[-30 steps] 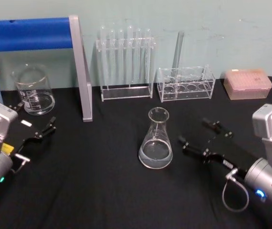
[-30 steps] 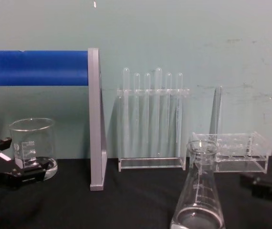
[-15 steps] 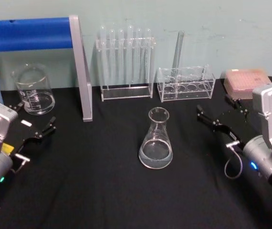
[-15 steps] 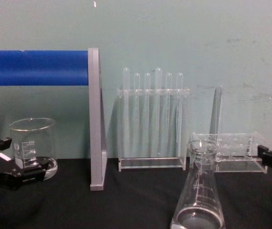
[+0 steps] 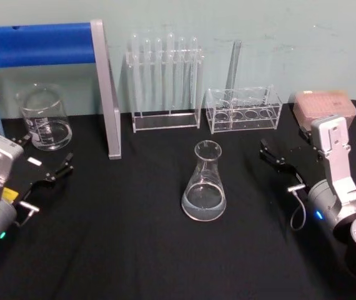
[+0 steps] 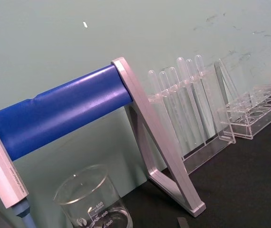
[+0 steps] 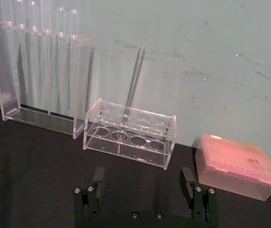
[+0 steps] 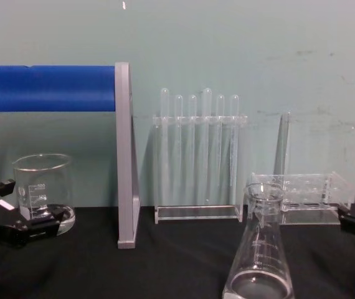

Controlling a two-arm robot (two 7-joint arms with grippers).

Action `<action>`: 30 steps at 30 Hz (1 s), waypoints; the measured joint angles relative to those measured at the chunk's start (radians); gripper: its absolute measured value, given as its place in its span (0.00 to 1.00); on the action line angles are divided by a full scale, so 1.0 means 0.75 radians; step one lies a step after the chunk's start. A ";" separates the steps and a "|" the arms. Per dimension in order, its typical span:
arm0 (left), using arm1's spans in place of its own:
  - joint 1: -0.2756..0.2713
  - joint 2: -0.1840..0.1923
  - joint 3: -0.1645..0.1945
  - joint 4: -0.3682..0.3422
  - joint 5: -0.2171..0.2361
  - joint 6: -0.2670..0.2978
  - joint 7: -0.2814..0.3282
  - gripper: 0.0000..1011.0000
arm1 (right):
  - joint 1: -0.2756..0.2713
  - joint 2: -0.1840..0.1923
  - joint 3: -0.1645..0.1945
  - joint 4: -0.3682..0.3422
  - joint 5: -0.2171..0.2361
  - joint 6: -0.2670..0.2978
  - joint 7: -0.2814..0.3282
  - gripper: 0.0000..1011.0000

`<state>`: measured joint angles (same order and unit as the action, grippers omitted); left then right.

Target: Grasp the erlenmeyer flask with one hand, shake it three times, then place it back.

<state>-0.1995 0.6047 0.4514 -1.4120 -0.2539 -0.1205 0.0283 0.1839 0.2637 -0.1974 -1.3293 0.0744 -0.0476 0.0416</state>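
The erlenmeyer flask (image 5: 203, 184) stands upright on the black table, near the middle, with nothing touching it. In the chest view the erlenmeyer flask (image 8: 258, 255) is close in front, at lower right. My right gripper (image 5: 284, 145) is open and well to the flask's right, pointing toward the back wall. The right wrist view shows the right gripper (image 7: 142, 183) with its jaws wide apart and empty, facing the low rack. At the table's left, just in front of the beaker, my left gripper (image 5: 44, 153) is parked open and empty. The left gripper (image 8: 15, 208) also shows at the chest view's left edge.
A glass beaker (image 5: 44, 119) stands at back left beside a blue and grey stand (image 5: 106, 94). A tall test tube rack (image 5: 164, 84) and a low rack (image 5: 243, 109) holding one tube line the back wall. A pink tip box (image 5: 325, 106) sits at back right.
My right gripper has drawn back from beside the flask toward the right rear and turned to face the back wall. The flask and the left arm have not moved.
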 joint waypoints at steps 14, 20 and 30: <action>0.000 0.000 0.000 0.000 0.000 0.000 0.000 0.99 | -0.002 0.002 -0.001 -0.003 0.000 0.000 0.000 0.99; 0.000 0.000 0.000 0.000 0.000 0.000 0.000 0.99 | -0.002 0.003 -0.002 -0.005 0.002 0.000 0.001 0.99; 0.000 0.000 0.000 0.000 0.000 0.000 0.000 0.99 | -0.003 0.004 -0.002 -0.006 0.003 0.000 0.002 0.99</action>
<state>-0.1995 0.6047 0.4514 -1.4120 -0.2539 -0.1205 0.0283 0.1815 0.2667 -0.1992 -1.3338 0.0771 -0.0476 0.0428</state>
